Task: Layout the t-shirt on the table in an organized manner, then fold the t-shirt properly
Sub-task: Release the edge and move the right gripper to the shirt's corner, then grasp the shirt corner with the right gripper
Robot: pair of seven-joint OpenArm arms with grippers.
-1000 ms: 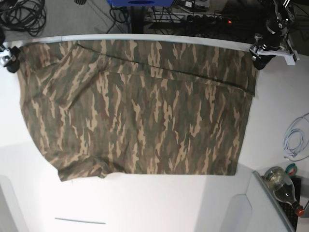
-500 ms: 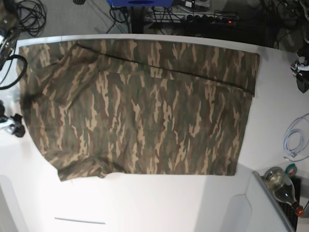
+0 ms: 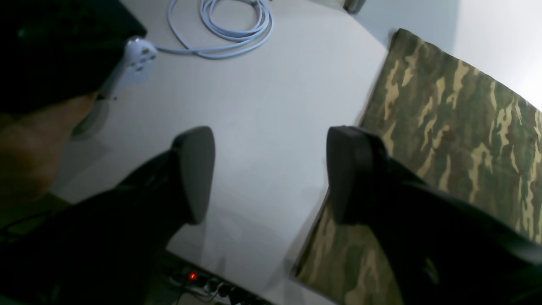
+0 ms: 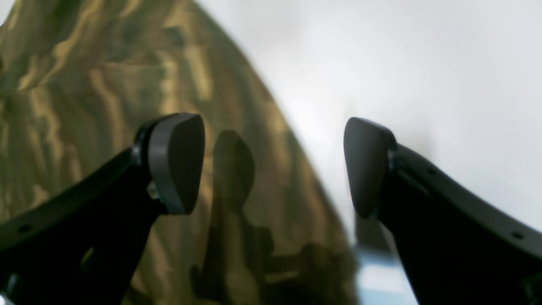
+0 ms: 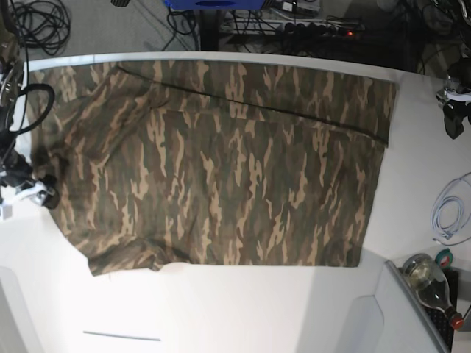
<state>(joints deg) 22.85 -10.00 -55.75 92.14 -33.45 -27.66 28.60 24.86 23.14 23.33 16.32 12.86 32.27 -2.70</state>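
The camouflage t-shirt [image 5: 213,162] lies spread flat across the white table [image 5: 221,309], with a folded band along its far edge. My right gripper [image 5: 43,194] is at the shirt's left edge. In the right wrist view this gripper [image 4: 271,163] is open and straddles the edge, one finger over the t-shirt [image 4: 84,106], the other over bare table [image 4: 402,63]. My left gripper [image 5: 454,123] hovers off the shirt's far right corner. In the left wrist view it [image 3: 271,169] is open and empty above bare table [image 3: 271,84], with the t-shirt [image 3: 457,127] just beside one finger.
A coiled white cable [image 5: 449,213] lies on the table at the right, and shows again as a cable coil [image 3: 224,21] in the left wrist view. A bottle [image 5: 430,283] and a grey box corner [image 5: 412,316] sit at the near right. Cables and a power strip [image 5: 294,29] lie beyond the far edge.
Both grippers have left the shirt's far corners. The right one came down along the left edge toward the front, and the left one moved out to the right. The shirt has not shifted.
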